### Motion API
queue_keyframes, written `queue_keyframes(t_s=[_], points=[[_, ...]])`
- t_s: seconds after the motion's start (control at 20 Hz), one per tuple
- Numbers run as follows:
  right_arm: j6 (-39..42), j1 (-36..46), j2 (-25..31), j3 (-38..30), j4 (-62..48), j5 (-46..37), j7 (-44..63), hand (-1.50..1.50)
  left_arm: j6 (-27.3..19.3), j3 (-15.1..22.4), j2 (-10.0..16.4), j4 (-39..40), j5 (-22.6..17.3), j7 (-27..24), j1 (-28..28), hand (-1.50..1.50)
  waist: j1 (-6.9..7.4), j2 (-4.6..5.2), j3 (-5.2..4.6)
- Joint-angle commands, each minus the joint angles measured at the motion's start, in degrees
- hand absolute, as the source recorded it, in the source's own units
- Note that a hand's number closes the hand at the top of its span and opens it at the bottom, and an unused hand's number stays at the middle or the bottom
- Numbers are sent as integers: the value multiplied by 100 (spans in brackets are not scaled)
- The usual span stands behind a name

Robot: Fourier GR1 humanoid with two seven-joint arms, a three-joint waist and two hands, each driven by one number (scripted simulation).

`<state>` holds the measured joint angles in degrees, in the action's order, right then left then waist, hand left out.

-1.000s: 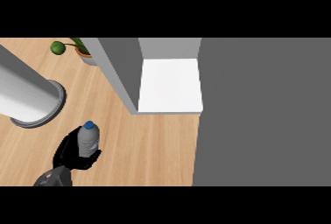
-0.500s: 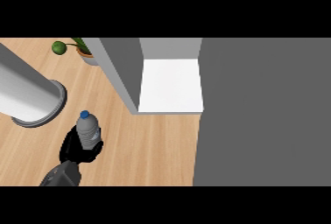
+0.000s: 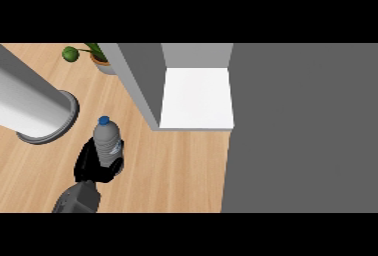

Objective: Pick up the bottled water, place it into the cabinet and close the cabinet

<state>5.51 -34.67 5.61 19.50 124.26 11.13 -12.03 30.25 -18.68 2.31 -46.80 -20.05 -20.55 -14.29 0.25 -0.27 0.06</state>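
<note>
Your bottled water point(image 3: 108, 139) is in the left hand point(image 3: 91, 169). It has a clear body, and its blue cap points towards the far side of the view. The black fingers are clamped round the lower half of the bottle, and the grey forearm enters from the lower edge of the view. You cannot tell from this angle whether the base of the bottle is touching the surface or is raised off it.

The bottle is over a light wood-grain floor point(image 3: 184, 170). Just to its left is the flanged end of a wide pale grey cylinder point(image 3: 37, 107), which runs off towards the upper left. The two are close but apart.

To the right of the bottle, and apart from it, the cabinet point(image 3: 140, 82) is open, with its white inner floor point(image 3: 198, 97) exposed. A grey upright panel borders the opening on the left; whether that panel is a door or a side wall cannot be told. A broad dark grey surface point(image 3: 303, 130) fills the right of the view.

At the far left corner, a small potted plant point(image 3: 88, 54) stands on the floor beside the cabinet.
</note>
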Motion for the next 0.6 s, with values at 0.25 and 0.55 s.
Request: queue_keyframes(t_s=[0.25, 0.55], points=[[-57, -64, 96, 102, 334, 121, 174, -150, -902, 774, -205, -1446, -422, 809, -112, 150, -55, 18, -5], [86, 99, 109, -59, -199, 355, -35, -150, -2612, 2415, -230, -2568, -761, 855, -20, 150, -56, 10, -2]])
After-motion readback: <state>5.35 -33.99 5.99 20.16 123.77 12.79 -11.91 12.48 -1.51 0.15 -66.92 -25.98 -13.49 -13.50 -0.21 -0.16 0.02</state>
